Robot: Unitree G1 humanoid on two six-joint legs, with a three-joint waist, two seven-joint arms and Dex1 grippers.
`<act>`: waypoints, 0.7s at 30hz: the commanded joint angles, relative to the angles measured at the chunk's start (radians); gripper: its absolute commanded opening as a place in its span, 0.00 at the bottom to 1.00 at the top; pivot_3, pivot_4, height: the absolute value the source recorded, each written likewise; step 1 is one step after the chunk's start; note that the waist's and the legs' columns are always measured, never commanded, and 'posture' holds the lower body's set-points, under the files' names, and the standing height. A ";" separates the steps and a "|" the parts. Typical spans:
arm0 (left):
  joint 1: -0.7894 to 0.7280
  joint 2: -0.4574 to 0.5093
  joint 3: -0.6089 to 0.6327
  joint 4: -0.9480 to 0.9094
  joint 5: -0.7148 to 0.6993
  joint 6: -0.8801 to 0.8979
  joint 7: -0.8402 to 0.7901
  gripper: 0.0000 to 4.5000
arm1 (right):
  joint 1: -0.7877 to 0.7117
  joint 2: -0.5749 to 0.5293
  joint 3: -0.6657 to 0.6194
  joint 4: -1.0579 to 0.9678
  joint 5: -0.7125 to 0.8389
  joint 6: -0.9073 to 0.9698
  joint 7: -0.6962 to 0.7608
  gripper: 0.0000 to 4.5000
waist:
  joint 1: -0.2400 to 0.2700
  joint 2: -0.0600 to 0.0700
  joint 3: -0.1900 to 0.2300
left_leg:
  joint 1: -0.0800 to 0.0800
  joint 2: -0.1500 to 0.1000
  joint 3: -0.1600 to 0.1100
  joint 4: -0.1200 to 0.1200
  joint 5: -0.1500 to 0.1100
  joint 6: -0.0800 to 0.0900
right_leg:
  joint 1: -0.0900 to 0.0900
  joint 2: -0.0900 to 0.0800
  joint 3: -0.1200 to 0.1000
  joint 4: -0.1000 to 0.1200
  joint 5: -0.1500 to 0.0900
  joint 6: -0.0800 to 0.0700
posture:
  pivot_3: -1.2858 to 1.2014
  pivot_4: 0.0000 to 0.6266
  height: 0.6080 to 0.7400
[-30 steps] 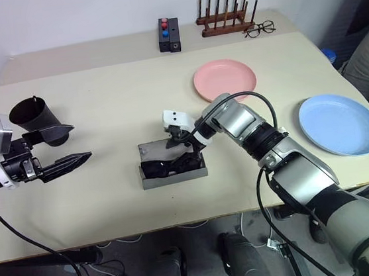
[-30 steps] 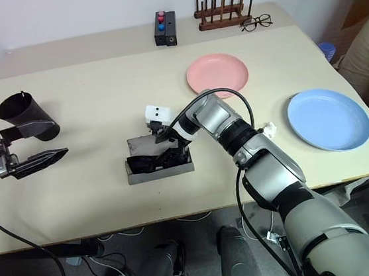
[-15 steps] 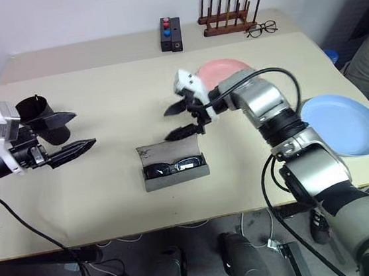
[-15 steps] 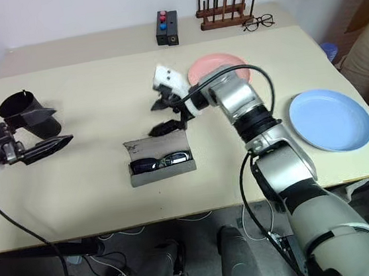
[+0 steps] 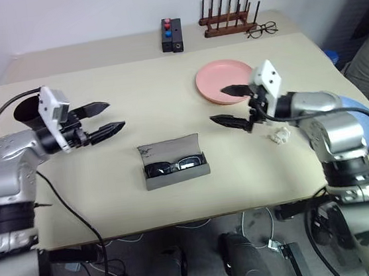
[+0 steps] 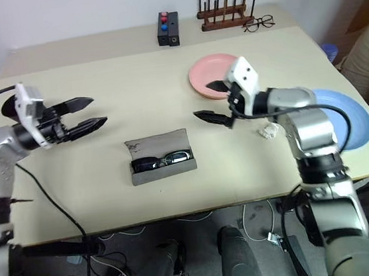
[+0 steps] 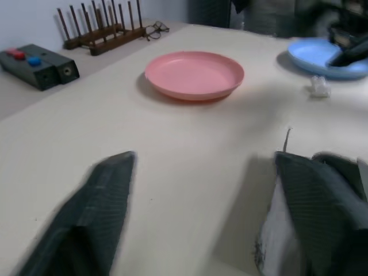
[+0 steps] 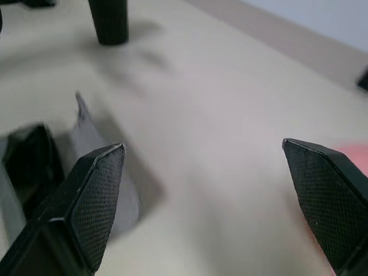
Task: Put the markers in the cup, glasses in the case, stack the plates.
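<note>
While both hands hover empty, left hand point(image 5: 106, 119) and right hand point(image 5: 229, 106) spread apart, the case point(image 5: 174, 162) lies open between them, glasses point(image 5: 172, 167) inside. Left wrist view: pink plate point(image 7: 194, 75) beyond the fingers, probably light, stiff; take its rim.

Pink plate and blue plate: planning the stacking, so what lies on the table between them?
A small white object lies between the pink plate and blue plate, under the right gripper, seen in the eye views.

Both head views look steeply down over the whole table point(image 5: 147, 215); the wrist views skim low across it, sharing the grey case point(image 6: 160, 161) at one side.
</note>
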 commanded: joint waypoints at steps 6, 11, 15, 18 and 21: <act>-0.240 -0.126 -0.137 0.462 0.225 -0.264 0.004 0.01 | 0.119 -0.091 -0.089 -0.244 0.171 0.081 -0.011 1.00 | 0.005 -0.001 0.000 | 0.000 0.000 0.001 0.001 0.000 0.000 | 0.001 0.000 0.000 0.000 0.000 0.000 | 0.52 0.24 1.00; -0.290 -0.210 -0.164 0.592 0.240 -0.225 -0.113 0.01 | 0.222 -0.128 -0.083 -0.309 0.190 0.024 0.019 1.00 | 0.005 -0.002 0.000 | 0.000 0.000 0.002 0.001 -0.001 0.002 | 0.001 0.000 0.000 0.000 0.000 0.000 | 0.52 0.24 1.00; -0.302 -0.226 -0.175 0.620 0.257 -0.166 -0.199 0.01 | 0.221 -0.135 -0.076 -0.302 0.197 0.016 -0.002 1.00 | -0.001 -0.002 0.000 | 0.000 0.000 0.004 0.002 -0.001 0.003 | 0.001 0.000 0.000 0.001 0.000 0.000 | 0.52 0.24 1.00; -0.306 -0.229 -0.193 0.617 0.267 -0.127 -0.251 0.01 | 0.203 -0.133 -0.062 -0.291 0.195 0.011 -0.017 1.00 | 0.000 -0.002 0.000 | 0.001 0.001 0.004 0.002 -0.002 0.003 | 0.001 0.001 0.000 0.002 0.000 0.000 | 0.52 0.24 1.00; -0.289 -0.213 -0.211 0.563 0.271 -0.076 -0.326 0.01 | 0.193 -0.132 -0.047 -0.279 0.187 0.001 -0.026 1.00 | 0.003 -0.002 0.000 | 0.001 0.001 0.003 0.003 -0.002 0.003 | 0.001 0.001 0.000 0.002 0.000 0.000 | 0.52 0.24 1.00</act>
